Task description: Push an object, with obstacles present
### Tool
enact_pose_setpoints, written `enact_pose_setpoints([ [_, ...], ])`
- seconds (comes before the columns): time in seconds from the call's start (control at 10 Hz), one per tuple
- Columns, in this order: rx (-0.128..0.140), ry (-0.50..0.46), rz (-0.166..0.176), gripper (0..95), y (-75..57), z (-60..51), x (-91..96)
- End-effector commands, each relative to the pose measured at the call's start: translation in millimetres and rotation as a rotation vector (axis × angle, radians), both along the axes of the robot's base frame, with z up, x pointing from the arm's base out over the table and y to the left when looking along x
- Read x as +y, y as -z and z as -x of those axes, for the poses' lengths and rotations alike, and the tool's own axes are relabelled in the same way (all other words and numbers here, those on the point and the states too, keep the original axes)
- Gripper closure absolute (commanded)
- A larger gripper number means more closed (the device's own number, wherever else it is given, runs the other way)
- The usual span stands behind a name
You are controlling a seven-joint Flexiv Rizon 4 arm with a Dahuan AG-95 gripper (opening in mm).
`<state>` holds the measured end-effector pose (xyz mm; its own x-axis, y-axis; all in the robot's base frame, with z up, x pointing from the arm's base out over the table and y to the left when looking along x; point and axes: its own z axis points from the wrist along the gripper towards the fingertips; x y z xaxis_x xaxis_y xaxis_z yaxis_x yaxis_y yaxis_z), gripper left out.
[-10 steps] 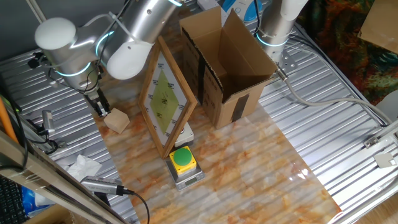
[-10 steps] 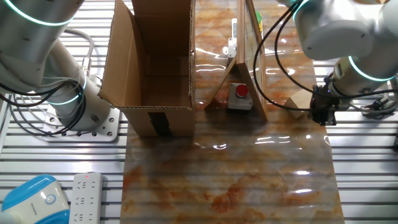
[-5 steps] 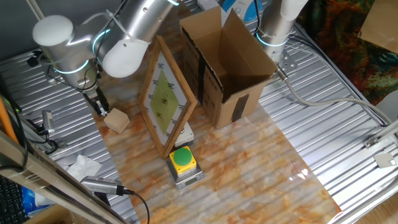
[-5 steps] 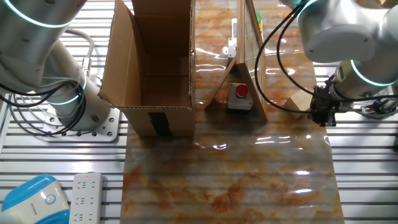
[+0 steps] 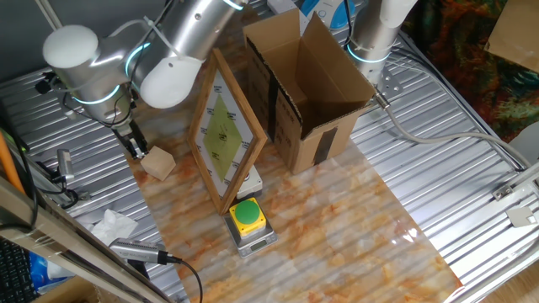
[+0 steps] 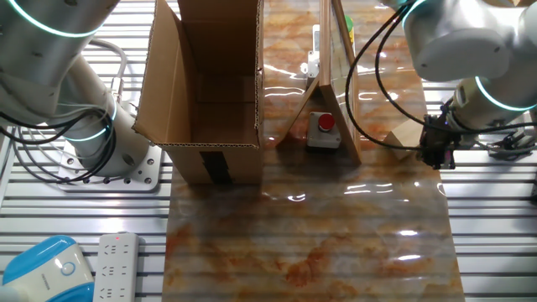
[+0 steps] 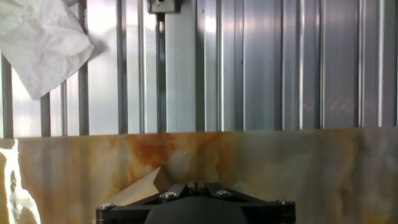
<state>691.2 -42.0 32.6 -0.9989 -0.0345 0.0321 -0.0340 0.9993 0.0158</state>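
Note:
The small tan wooden cube [image 5: 157, 162] sits on the left edge of the marbled mat; it also shows in the other fixed view [image 6: 404, 137] and as a tan corner in the hand view [image 7: 143, 185]. My gripper [image 5: 136, 146] is shut and empty, its tips down at the mat right beside the cube's outer side; it also shows in the other fixed view [image 6: 435, 156] and the hand view [image 7: 193, 185]. The wooden-framed white board with a yellow-green diamond [image 5: 223, 130] stands tilted just right of the cube. The yellow-and-green button on its grey base [image 5: 248, 220] sits in front of the board. The cardboard box [image 5: 303, 84] stands open behind.
A crumpled white tissue [image 5: 112, 224] lies on the slatted metal table in front of the cube, also in the hand view [image 7: 43, 43]. A second robot base [image 6: 109, 143] stands by the box. A power strip [image 6: 116, 264] lies near the table edge.

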Motion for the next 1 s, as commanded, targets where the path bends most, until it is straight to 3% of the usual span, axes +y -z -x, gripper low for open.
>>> enact_pose_setpoints([
  [0.1, 0.0, -0.035, -0.01, 95.0, -1.6, 1.6, 0.5],
  [0.4, -0.013, -0.119, -0.033, 95.0, -1.6, 1.6, 0.5],
  [0.7, -0.055, -0.201, -0.056, 95.0, -1.6, 1.6, 0.5],
  [1.0, -0.062, -0.25, -0.062, 95.0, -1.6, 1.6, 0.5],
])
